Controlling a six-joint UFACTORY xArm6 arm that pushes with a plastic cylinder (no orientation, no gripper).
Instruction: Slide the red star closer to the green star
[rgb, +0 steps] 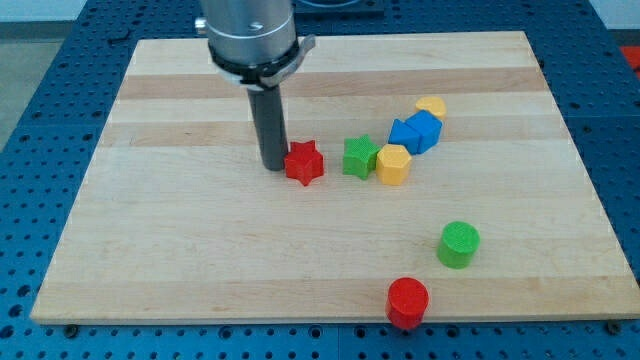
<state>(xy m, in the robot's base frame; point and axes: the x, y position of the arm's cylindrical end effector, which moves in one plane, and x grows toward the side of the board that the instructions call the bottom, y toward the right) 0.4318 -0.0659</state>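
The red star (305, 162) lies near the middle of the wooden board. The green star (360, 156) lies a short gap to its right, touching a yellow hexagon block (393, 164). My tip (273, 166) stands on the board right against the red star's left side, on the side away from the green star.
Two blue blocks (416, 133) and a yellow heart-like block (431, 105) sit right of and above the yellow hexagon. A green cylinder (459, 244) and a red cylinder (407, 302) stand at the lower right, the red one at the board's bottom edge (300, 318).
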